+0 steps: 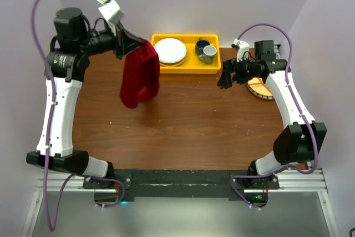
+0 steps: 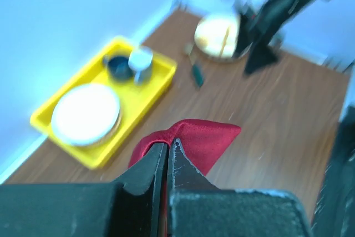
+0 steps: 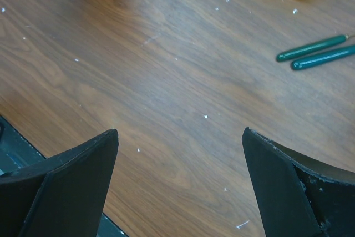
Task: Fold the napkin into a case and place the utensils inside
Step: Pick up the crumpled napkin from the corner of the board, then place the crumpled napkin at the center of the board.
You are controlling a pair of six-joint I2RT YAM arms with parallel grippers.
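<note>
The left gripper is up at the far left of the table. Its 2 fingers are pressed together on a fold of the red napkin. The napkin hangs down from them in a loose bunch, just beside the left end of the yellow tray. I cannot tell if its bottom end touches the wood. The right gripper is on the far right, well apart from the napkin. Its fingers are spread wide with nothing between them, and it looks down at bare wood. 2 thin green handles lie on the table near the tray. A round dish sits at the far right with something thin on it, too blurry to name, so I cannot say for sure where the utensils are. I think the job is at its first step: the napkin is picked up but not folded, and there is no case yet. Next, the napkin most likely needs to come down flat on the open wood in the middle. The right gripper could pinch another corner to help spread it. The cloth is soft and may bunch up or slip.
</note>
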